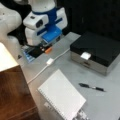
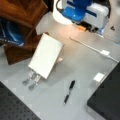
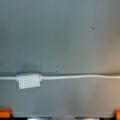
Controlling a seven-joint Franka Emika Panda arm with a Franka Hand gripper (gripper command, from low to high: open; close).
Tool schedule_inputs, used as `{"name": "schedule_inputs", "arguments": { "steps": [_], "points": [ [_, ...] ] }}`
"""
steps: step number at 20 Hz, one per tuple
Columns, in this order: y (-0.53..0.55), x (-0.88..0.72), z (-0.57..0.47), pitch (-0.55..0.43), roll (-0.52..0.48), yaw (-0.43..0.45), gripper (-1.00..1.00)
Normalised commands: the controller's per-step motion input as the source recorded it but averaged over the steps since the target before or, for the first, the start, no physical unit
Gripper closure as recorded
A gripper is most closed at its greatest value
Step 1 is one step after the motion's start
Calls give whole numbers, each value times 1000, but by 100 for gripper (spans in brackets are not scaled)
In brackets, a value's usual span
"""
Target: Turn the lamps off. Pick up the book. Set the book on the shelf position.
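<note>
While gripper [image 1: 46, 48] hovers, seemingly empty, open

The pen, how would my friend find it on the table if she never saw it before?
Start at the big black-lidded box at a front view's right. On the grey table just below it lies the pen, with the white book to its left. It is the only thin dark stick there, lying flat and touching nothing.

On your desk [image 1: 110, 100] you see a black-lidded box [image 1: 96, 51] at a front view's right, a pen [image 1: 91, 87] lying below it, and a white cable [image 3: 80, 77] with an inline switch [image 3: 28, 80] crossing the grey surface.
</note>
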Motion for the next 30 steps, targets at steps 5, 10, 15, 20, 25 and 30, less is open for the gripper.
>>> {"name": "schedule_inputs", "arguments": {
  "steps": [5,10,15,20,25,30],
  "points": [
    [36,-107,-9,33,60,177,-100],
    [136,-312,-58,9,62,70,-100],
    [259,-461,-210,-66,65,12,-100],
    [313,-536,-221,-137,100,-16,-100],
    [274,-547,-109,-156,110,-50,-100],
    [229,-461,-112,-104,108,-100,-100]
  ]
}}
